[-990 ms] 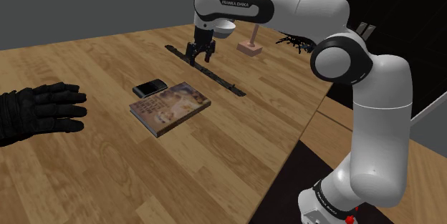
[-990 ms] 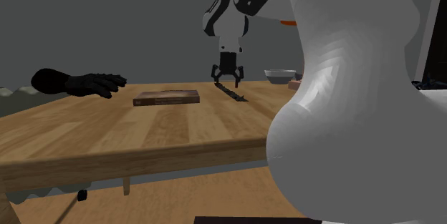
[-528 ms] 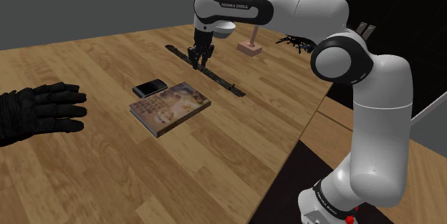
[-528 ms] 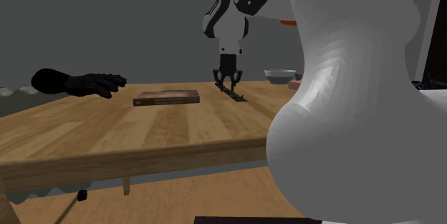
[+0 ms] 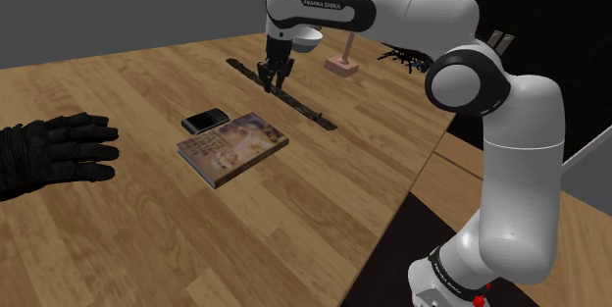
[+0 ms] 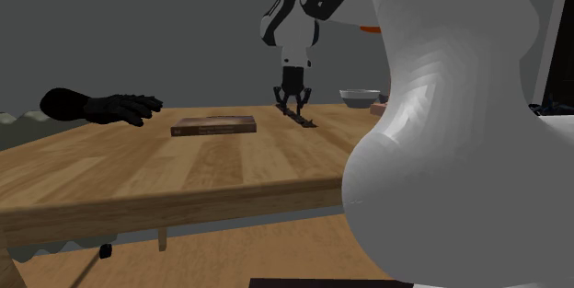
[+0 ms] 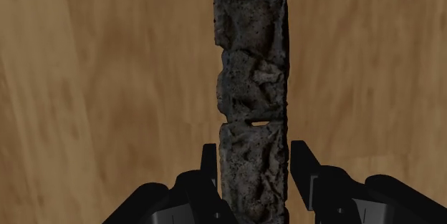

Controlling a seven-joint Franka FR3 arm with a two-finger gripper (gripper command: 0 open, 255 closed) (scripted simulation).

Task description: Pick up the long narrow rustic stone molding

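Stone molding (image 5: pixel 304 111): a long, narrow, dark strip with a rough, pitted face, lying on the bench and running diagonally across its far part in the shoulder view; in the wrist view (image 7: pixel 252 79) it stretches straight away from the gripper.
Bench (image 5: pixel 118 246): broad wooden planks that carry everything.
Arm (image 5: pixel 510 128): white, reaching from the stand up and across to the strip's far half.
Glove (image 5: pixel 49 153): black, resting flat at the shoulder view's left edge, well apart from the strip.
Book (image 5: pixel 232 145): flat with a pictured cover, lying near the strip's middle, between it and the glove.
Gripper (image 5: pixel 270 81): black, pointing down, set on the stone molding.
Fingers (image 7: pixel 304 169): drawn narrow, pressing the strip's two long edges.
Phone (image 5: pixel 205 119): small and dark, just beside the book.
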